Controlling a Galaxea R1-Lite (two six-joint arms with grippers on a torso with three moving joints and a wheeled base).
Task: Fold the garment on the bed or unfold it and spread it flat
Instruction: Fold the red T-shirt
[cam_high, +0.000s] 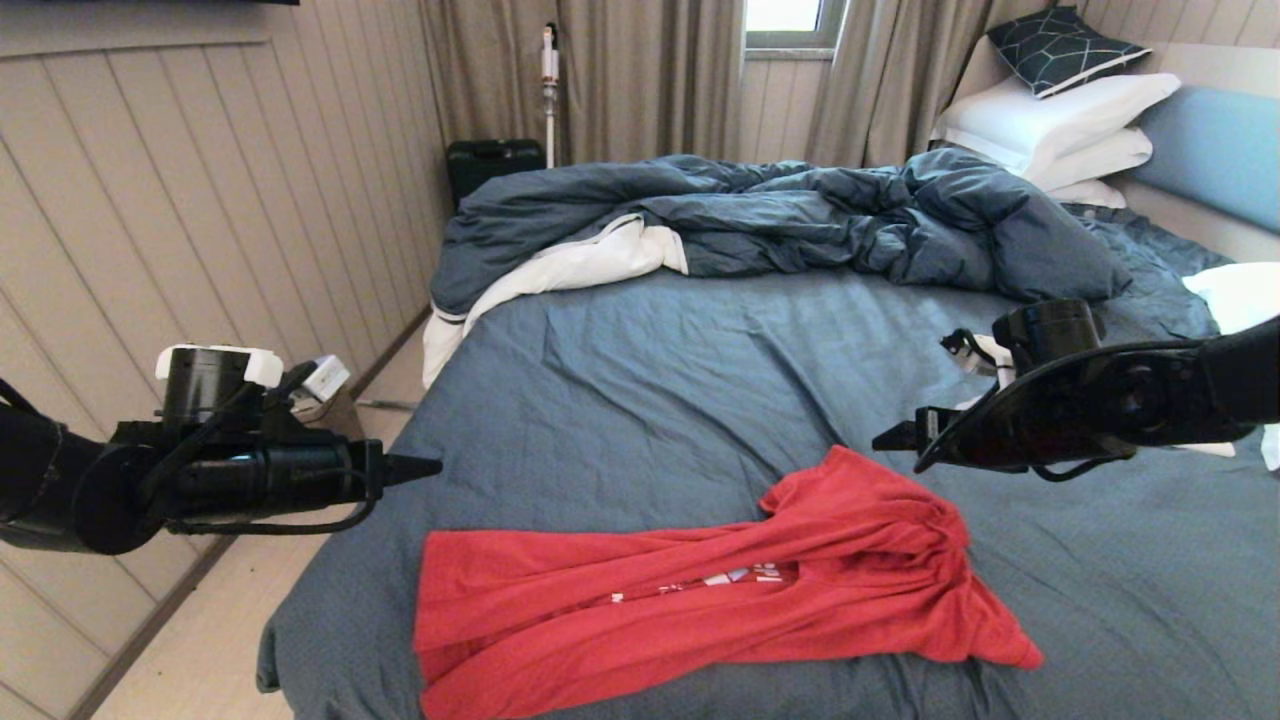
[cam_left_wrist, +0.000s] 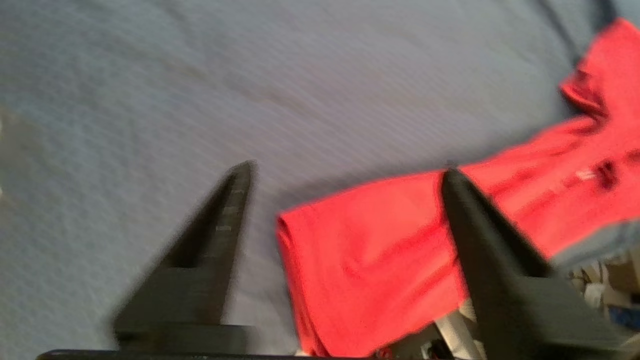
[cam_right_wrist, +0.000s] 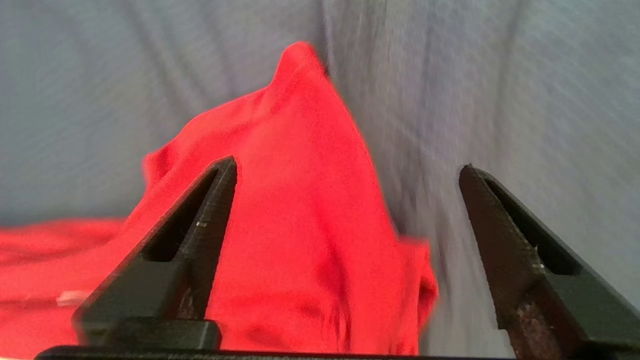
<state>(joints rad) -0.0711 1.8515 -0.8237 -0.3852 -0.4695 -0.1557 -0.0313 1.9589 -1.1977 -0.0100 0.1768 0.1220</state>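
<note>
The red garment (cam_high: 700, 580) lies crumpled and half folded lengthwise near the front edge of the bed (cam_high: 700, 370), with only a sliver of its white print showing. My left gripper (cam_high: 425, 466) hovers open above the bed's left edge, up and left of the shirt's hem end; in the left wrist view that hem end (cam_left_wrist: 375, 250) lies below and between the spread fingers of the left gripper (cam_left_wrist: 347, 167). My right gripper (cam_high: 890, 440) hangs open just above the bunched right end. In the right wrist view the right gripper (cam_right_wrist: 347, 167) frames the red cloth (cam_right_wrist: 300, 210) without touching it.
A rumpled dark blue duvet (cam_high: 780, 215) with white lining is piled across the far half of the bed. White pillows (cam_high: 1060, 120) and a dark patterned cushion lean at the back right by the light blue headboard (cam_high: 1220, 150). Floor and a panelled wall (cam_high: 200, 200) lie left.
</note>
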